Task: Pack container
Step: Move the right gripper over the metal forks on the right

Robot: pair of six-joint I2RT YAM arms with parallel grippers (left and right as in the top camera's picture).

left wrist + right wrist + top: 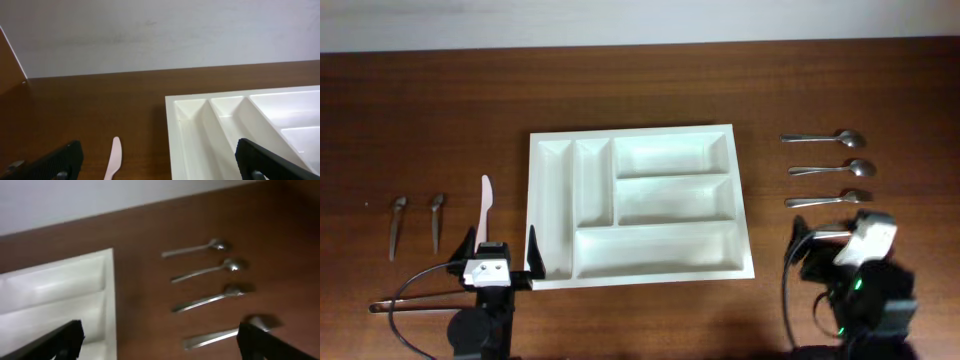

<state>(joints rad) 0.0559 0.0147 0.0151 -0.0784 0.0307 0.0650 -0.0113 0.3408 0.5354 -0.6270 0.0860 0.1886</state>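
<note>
Tray (660,250) lies empty at the middle of the counter (420,90). Left fingers (57,161), spread wide and holding nothing, hover at its near left corner; the knife (486,203) lies just ahead between them, long axis pointing away, parallel to the narrow slots (556,180) beside it. Right fingers (57,340), equally wide and empty, face four spoons (207,271) lying crosswise, right of the tray. More utensils lie left of the knife.

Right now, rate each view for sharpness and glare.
Overhead: sharp, evenly lit, the container bright but its dividers readable. Left wrist: slightly soft, the plastic knife pale yet distinct. Right wrist: blurred, the spoons smeared, container edge washed out.
</note>
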